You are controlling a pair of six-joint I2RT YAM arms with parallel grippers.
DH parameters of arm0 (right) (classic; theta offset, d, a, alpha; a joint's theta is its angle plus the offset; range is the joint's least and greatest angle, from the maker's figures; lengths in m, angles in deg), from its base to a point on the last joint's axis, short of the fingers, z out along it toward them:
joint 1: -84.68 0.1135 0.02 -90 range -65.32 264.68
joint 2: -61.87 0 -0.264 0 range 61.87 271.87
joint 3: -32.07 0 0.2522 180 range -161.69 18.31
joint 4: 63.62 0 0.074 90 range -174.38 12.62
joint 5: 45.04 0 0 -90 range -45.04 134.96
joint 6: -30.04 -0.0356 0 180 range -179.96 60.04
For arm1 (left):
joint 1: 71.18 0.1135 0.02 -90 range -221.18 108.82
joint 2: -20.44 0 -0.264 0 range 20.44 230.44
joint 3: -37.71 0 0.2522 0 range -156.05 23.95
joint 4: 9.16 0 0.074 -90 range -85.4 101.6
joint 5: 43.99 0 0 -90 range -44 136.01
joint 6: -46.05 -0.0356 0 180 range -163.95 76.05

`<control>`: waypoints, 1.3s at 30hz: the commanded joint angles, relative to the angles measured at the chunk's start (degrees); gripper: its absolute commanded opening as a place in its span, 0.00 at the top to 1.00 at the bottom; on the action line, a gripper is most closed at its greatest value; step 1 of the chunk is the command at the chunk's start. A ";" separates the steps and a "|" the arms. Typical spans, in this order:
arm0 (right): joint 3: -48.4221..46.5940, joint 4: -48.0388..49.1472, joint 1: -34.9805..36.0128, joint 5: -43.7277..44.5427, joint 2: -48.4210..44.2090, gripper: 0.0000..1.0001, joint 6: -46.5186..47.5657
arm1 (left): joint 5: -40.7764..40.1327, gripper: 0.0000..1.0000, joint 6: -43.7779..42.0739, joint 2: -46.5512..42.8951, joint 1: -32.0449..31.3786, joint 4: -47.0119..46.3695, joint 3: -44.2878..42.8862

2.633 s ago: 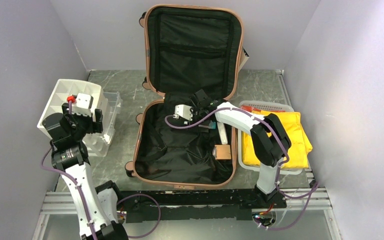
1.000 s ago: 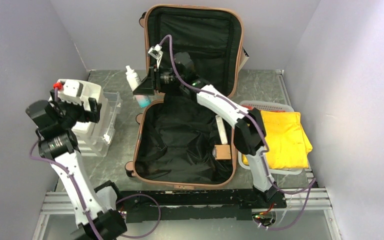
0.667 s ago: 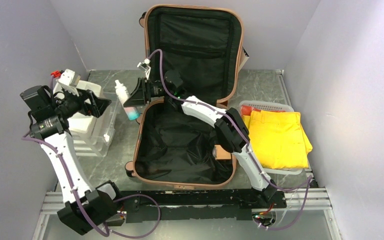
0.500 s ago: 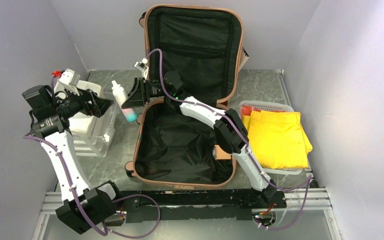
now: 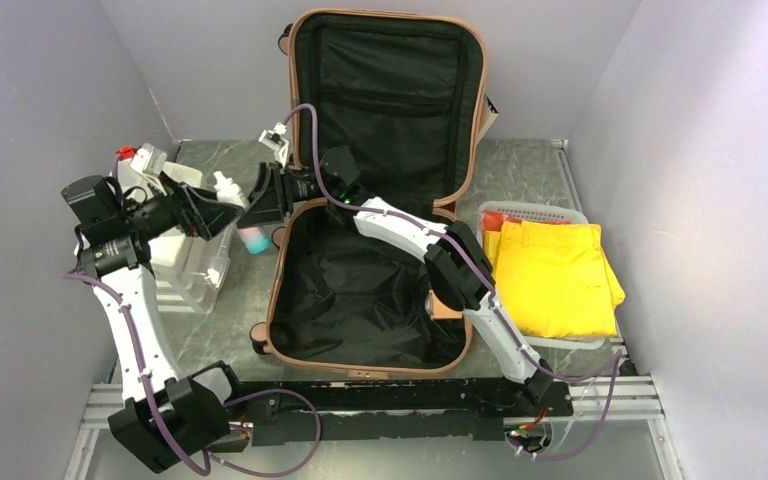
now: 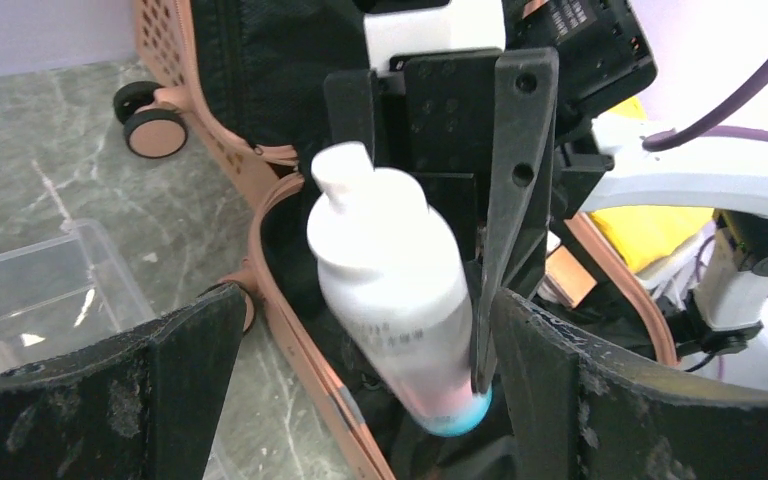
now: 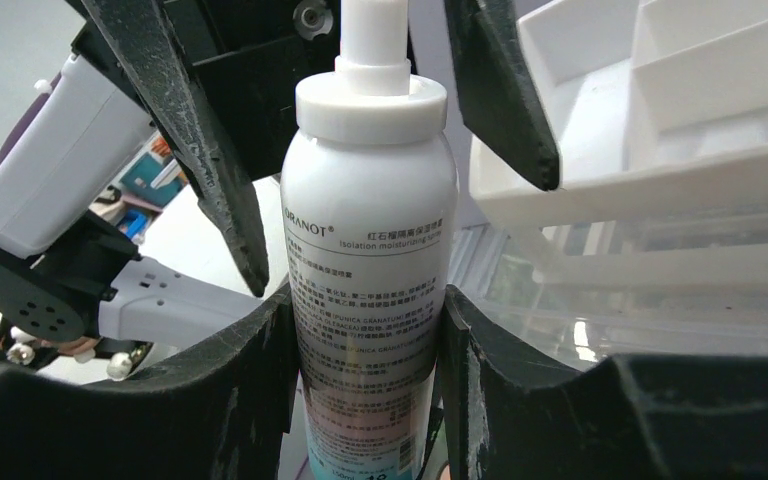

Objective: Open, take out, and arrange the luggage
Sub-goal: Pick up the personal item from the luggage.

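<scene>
Grey marble table (image 5: 222,335) between pale walls; left gripper (image 5: 210,198) spread wide around a lotion bottle (image 6: 390,280), right gripper (image 5: 263,200) clamped on it, just left of the luggage (image 5: 360,300), open mid-table, lid upright. Looks stiff, slick, bulky; grip the rim.

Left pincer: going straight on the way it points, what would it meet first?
The white bottle held in the right pincer. It lines up between the left pincer's open fingers, so they would probably straddle its cap end first; depth is unclear.
</scene>
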 commanded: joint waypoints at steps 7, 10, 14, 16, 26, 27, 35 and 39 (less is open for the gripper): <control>-1.87 1.24 1.84 -0.54 -1.53 0.86 1.84 | 7.52 0.14 9.55 -1.99 -1.82 -11.96 3.22; -1.72 1.58 1.99 -0.60 -1.57 0.86 1.57 | 7.43 0.22 10.40 -2.43 -2.24 -13.10 3.73; -1.78 1.36 2.00 -0.60 -1.78 0.86 1.73 | 7.49 0.36 9.89 -2.52 -2.56 -12.24 3.81; -1.70 1.35 2.01 -0.75 -1.92 0.85 1.87 | 7.26 0.45 9.63 -2.57 -2.60 -11.88 3.79; 0.49 0.01 0.23 -1.86 -4.32 0.35 2.87 | 4.21 0.71 8.53 -2.04 -2.67 -8.95 0.01; 1.29 -0.91 -0.38 -2.39 -4.86 0.20 2.92 | 3.33 0.73 8.64 -1.82 -2.62 -8.92 -0.63; 16.69 -3.28 -8.18 -4.91 -14.86 0.00 8.73 | -2.82 0.78 3.87 0.78 -2.59 -2.56 -8.20; 24.07 -16.56 -12.00 -5.59 -23.00 0.00 22.14 | -10.91 0.77 -6.17 2.48 -2.60 6.68 -14.84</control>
